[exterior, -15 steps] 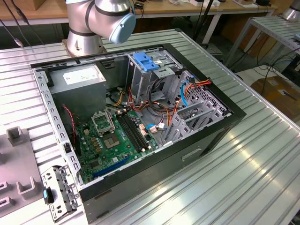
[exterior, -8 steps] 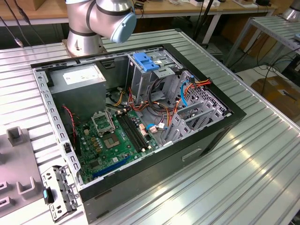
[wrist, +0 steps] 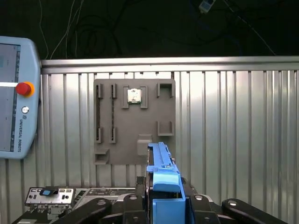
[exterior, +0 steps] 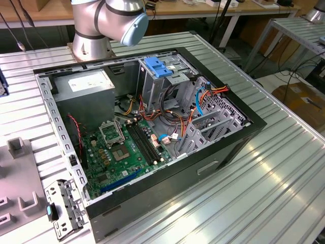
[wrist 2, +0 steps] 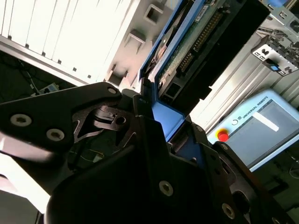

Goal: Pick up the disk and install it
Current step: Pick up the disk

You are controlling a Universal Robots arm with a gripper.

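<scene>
Start at the exterior view's left. One grey tray (exterior: 20, 173) with raised blocks lies at the frame's edge. Just to the right of it, in the lower left corner, sits one small metal bracket (exterior: 63, 208) carrying a blue latch (exterior: 50, 211).

The middle of the frame holds one open computer case (exterior: 152, 195), lying on its side. Inside it are:
- one grey power box (exterior: 84, 89) with a white label, toward the upper left
- one green circuit board (exterior: 122, 152) below that
- one blue catch (exterior: 158, 67) on the metal cage near the top
- orange and blue cables trailing toward the exterior view's right

One robot arm (exterior: 109, 20) stands at the top, just behind the case.

There is one disk (wrist: 161, 172) and one pincer (wrist: 164, 189). In both wrist views the pincer is clamped on the disk's blue rail, with a black finger (wrist 2: 145, 135) pressed to each side. The disk is held edge-on. In the first wrist view the grey tray and the ribbed tabletop lie behind it. One control tablet (wrist: 16, 98) with one red button (wrist: 23, 88) rests on the tabletop, well apart from the tray.

The surface is a ribbed silver metal table (exterior: 264, 178), bright with reflections. Further tables with hanging cables stand at the top of the exterior view. One cardboard box (exterior: 302, 101) sits on the floor at the exterior view's right.
</scene>
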